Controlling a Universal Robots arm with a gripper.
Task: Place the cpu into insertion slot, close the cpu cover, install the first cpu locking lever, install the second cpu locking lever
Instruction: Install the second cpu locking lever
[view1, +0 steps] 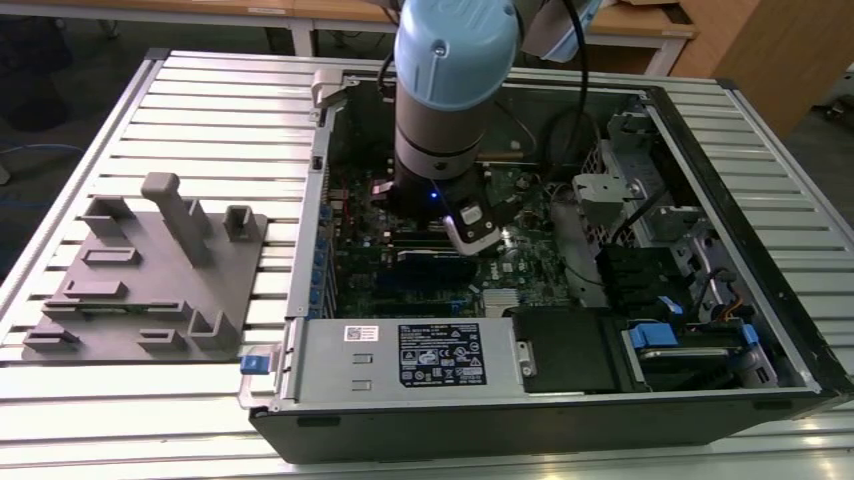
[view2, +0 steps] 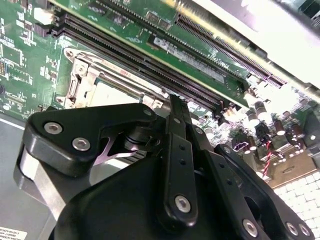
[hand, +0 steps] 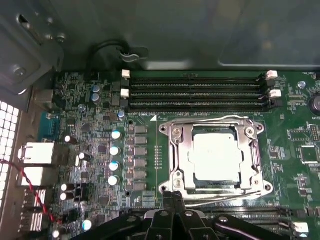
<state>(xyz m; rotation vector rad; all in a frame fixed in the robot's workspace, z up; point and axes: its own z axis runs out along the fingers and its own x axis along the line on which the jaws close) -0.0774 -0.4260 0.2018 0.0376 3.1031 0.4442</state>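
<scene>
Slatted metal forms the surface on which an open computer case lies, as seen in the exterior view. To the case's left in that view, a grey fixture plate with upright pegs rests on the surface. Inside the case, the arm reaches down over the motherboard.

In the first wrist view, capacitors are seen beside the slot, and memory slots run along two opposite sides of it. The cpu is seated in the slot, and the cover appears closed over it, its frame lying flat around the chip's silver top. A thin lever is seen along the cover's edge nearest the upper memory slots; whether it is latched cannot be told.

The fingers are drawn narrow and hold nothing, their tip just beside the slot's edge nearest the lower memory slots. The lever step seems to be in hand; it is judged best done by pressing squarely on the wire, keeping clear of the chip and neighbouring parts.
</scene>
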